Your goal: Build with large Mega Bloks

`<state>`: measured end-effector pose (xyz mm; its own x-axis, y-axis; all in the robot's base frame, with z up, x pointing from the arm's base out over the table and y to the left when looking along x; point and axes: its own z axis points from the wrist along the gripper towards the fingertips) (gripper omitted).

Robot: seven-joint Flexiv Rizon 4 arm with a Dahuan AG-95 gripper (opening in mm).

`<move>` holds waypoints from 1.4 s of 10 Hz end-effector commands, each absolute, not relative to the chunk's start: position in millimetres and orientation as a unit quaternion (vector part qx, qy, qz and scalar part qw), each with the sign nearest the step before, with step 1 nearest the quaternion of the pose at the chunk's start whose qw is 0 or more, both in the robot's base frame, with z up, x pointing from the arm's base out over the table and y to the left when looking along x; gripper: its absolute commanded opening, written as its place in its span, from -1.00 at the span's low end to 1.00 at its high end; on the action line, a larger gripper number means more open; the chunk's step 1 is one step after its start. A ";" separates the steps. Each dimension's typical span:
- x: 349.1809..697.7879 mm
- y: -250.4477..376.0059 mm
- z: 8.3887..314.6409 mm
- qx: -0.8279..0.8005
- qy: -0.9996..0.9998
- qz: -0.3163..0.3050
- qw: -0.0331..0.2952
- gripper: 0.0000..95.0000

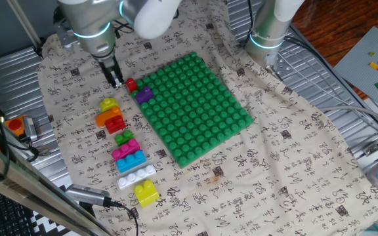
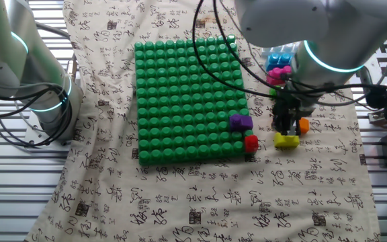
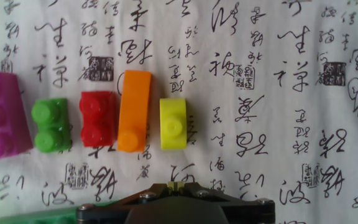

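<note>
From this side I see the green baseplate (image 2: 187,101) lying on the patterned cloth (image 2: 200,195) over the desk. A purple brick (image 2: 241,122) sits on its near right corner, with a red brick (image 2: 250,142) at the plate's edge just below it. My tool (image 2: 284,124) hangs right of them, just above a yellow brick (image 2: 287,140); an orange brick (image 2: 304,125) lies beside it.

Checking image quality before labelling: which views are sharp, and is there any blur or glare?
One fixed view: sharp, evenly lit, arm housing overexposed. The other fixed view: sharp, soft shadows under the big green studded baseplate. Hand view: slightly soft; sheen on the single-stud yellow plastic brick.
</note>
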<state>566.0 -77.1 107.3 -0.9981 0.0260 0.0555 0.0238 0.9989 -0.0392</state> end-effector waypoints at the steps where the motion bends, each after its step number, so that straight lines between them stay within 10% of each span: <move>1: 563.1 -77.4 108.8 -0.023 -0.999 0.021 0.023 -1.00; 10: 566.7 -79.5 107.5 -0.037 -0.999 0.024 0.001 -1.00; 12: 587.9 -90.9 101.7 -0.029 -0.999 0.022 -0.003 -0.20; 14: 603.1 -93.9 96.4 -0.030 -0.999 0.019 0.000 -0.20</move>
